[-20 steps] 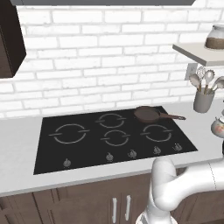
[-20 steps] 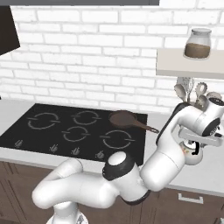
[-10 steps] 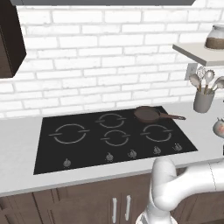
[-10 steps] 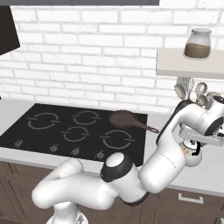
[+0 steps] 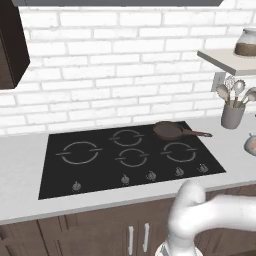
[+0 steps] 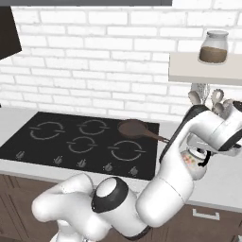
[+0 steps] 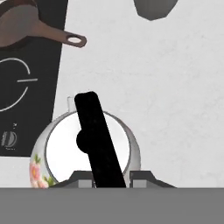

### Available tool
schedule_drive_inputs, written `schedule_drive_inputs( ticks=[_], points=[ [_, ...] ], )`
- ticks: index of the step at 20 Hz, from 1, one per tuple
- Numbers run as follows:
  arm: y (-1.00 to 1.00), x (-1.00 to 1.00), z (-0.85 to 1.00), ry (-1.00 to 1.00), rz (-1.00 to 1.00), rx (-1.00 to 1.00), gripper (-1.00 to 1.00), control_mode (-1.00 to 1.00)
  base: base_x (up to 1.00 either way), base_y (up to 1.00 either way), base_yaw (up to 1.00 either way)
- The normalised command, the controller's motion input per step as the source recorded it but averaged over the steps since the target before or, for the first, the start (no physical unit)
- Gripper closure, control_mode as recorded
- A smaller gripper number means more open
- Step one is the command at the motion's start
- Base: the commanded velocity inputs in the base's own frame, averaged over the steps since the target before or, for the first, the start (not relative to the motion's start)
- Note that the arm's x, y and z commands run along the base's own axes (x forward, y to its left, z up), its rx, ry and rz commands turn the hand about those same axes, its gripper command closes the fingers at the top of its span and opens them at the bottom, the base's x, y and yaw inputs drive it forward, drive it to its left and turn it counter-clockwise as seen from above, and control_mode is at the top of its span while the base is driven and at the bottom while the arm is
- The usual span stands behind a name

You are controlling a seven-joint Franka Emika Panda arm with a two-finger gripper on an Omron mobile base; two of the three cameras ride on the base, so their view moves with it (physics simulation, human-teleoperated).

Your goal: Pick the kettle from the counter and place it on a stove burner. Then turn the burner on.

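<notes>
Sitting on the counter (image 5: 20,170) just right of the cooktop (image 5: 127,155), the kettle (image 7: 65,151) has its black handle (image 7: 97,140) pinched in the narrowed gripper (image 7: 113,178); frying pan (image 5: 170,131) and utensil holder (image 5: 232,115) stand behind it.

No readable text, brand, label or number appears anywhere. The kettle (image 7: 87,148), directly under the hand, carries only a pink flower decoration on its side, not lettering. The cooktop (image 7: 26,87) beside it bears grey ring markings and small knob symbols, too blurred to make out.
</notes>
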Motion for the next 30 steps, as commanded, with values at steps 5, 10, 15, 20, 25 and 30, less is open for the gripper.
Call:
schedule_drive_inputs(
  ticks=[5, 10, 15, 20, 25, 30],
  points=[
    [0.89, -0.40, 0.34, -0.13, 0.00, -0.11, 1.00, -1.00, 0.00, 0.00, 0.00],
    [1.00, -0.23, 0.38, -0.05, -0.04, -0.15, 1.00, -1.00, 0.00, 0.00, 0.00],
    [1.00, -0.10, 0.32, 0.00, -0.08, -0.13, 1.00, -1.00, 0.00, 0.00, 0.00],
    [1.00, -0.01, 0.32, 0.00, -0.08, -0.09, 1.00, -1.00, 0.00, 0.00, 0.00],
    [1.00, 0.16, 0.17, 0.00, -0.08, -0.01, 1.00, -1.00, 0.00, 0.00, 0.00],
    [1.00, 0.33, 0.05, 0.00, -0.10, 0.00, 1.00, -1.00, 0.00, 0.00, 0.00]
  ],
)
